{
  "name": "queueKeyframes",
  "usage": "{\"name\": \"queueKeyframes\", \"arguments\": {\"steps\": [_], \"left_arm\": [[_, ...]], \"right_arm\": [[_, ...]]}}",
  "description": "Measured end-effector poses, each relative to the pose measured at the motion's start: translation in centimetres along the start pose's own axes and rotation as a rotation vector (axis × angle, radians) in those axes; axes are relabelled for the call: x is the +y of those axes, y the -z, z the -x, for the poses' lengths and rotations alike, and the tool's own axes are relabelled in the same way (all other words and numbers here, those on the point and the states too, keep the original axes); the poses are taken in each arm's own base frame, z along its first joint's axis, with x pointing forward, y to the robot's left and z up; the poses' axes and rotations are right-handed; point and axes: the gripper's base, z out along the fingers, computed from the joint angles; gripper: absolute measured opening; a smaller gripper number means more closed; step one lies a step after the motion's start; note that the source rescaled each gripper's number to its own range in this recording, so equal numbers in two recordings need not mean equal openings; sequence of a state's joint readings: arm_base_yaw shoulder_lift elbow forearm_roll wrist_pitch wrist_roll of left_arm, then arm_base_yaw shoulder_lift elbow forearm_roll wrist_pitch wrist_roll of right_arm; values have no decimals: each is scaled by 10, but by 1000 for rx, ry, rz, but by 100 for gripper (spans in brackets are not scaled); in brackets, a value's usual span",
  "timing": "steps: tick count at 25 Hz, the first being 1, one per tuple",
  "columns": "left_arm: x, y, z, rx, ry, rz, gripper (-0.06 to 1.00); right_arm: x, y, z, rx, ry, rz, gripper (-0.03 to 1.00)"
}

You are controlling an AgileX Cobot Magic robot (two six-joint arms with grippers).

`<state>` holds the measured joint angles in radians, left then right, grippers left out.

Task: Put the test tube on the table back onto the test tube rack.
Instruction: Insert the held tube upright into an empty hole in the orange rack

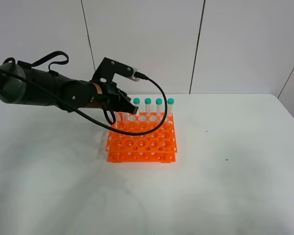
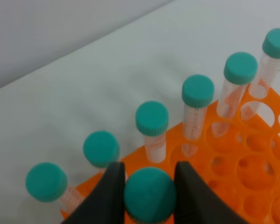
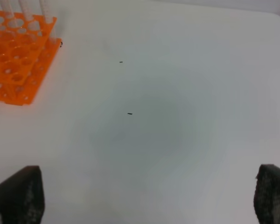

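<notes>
My left gripper [image 1: 121, 108] is over the back left corner of the orange test tube rack [image 1: 142, 139]. In the left wrist view it [image 2: 150, 198] is shut on the teal cap of a test tube [image 2: 150, 192], just in front of the rack's back row. The tube's body is hidden, so I cannot tell whether it sits in a hole. Several identical tubes [image 2: 197, 91] stand in the back row of the rack [image 2: 252, 177]. My right gripper [image 3: 144, 200] is open and empty above the white table [image 3: 177, 116], to one side of the rack [image 3: 18, 51]. It is out of the high view.
The white table [image 1: 235, 171] spreads around the rack on all sides, with a few small dark specks [image 3: 129, 113] on it. A white panelled wall [image 1: 147, 44] rises behind the table. The left arm's black cable [image 1: 157, 122] hangs over the rack's back rows.
</notes>
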<state>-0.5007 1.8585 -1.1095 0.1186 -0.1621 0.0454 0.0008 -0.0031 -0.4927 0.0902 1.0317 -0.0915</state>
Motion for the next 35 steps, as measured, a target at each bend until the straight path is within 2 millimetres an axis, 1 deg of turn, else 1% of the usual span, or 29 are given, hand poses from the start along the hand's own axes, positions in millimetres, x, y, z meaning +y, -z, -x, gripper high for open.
{"name": "queueKeyframes", "arguments": {"steps": [6,8,13,28,35], "left_arm": [[3,-1,8,-23,2,8,1],[3,-4,8,-16,2,7,1],[2,-12,-1,44,4,3,1],[1,-20,-7,42,40,1,1],[1,-29,-18,66,44,-1,1]], "right_arm": [[0,0,0,0,0,0,100],[0,0,0,0,0,0,100],[0,0,0,0,0,1,100],[0,0,0,0,-2,3,100],[0,0,0,0,-2,4,100]]}}
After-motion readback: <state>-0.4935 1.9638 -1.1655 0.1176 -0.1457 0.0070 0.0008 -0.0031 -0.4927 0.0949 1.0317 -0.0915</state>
